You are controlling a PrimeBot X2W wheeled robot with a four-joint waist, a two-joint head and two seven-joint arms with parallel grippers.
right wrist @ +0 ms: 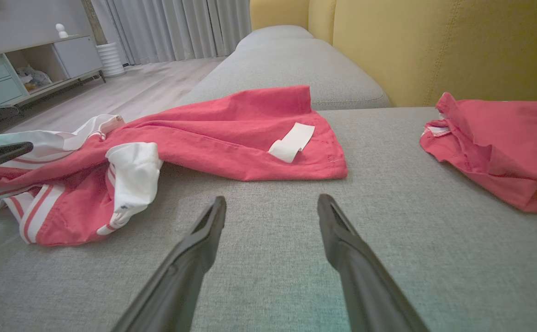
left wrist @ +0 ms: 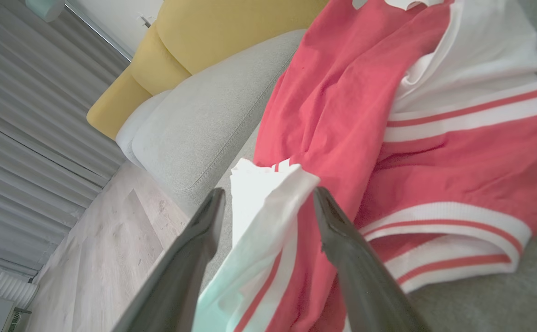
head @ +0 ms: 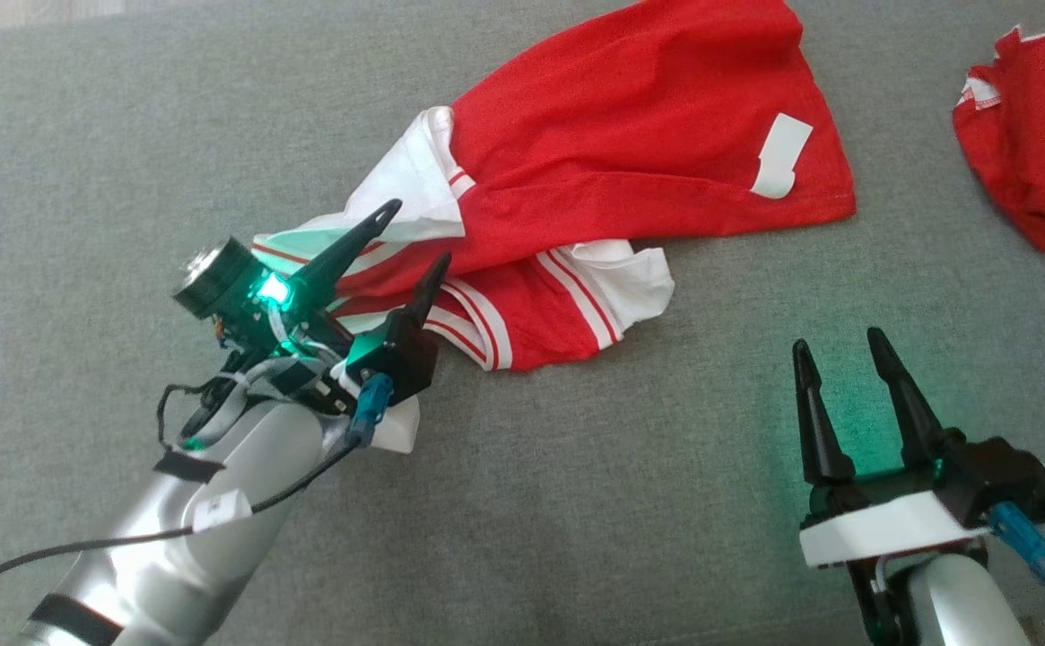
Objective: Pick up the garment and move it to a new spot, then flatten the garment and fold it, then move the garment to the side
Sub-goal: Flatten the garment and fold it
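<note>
The garment [head: 648,152] lies rumpled across the grey sofa seat [head: 576,502], red body toward the back, striped sleeves bunched at its near left end. The left gripper [head: 419,231] sits at that end with its jaws spread wide. In the left wrist view a white sleeve [left wrist: 268,207] runs loosely between the fingers, not pinched, so nothing looks held. The right gripper [head: 838,339] hovers over bare seat near the garment's front edge, jaws wide and empty.

The step in hand looks like flattening. To do it well, the left jaws should probably close on the sleeve's very edge, one layer only, and pull outward and low. The right gripper would do best to take the far hem near the white label [head: 782,154], so the cloth is drawn taut between the two.

The tucked cuff [head: 477,327] under the body may drag and fold again. A second red cloth [head: 1038,135] lies well apart to the right, limiting room there. The seat edge and the floor [left wrist: 102,258] are close on the left
</note>
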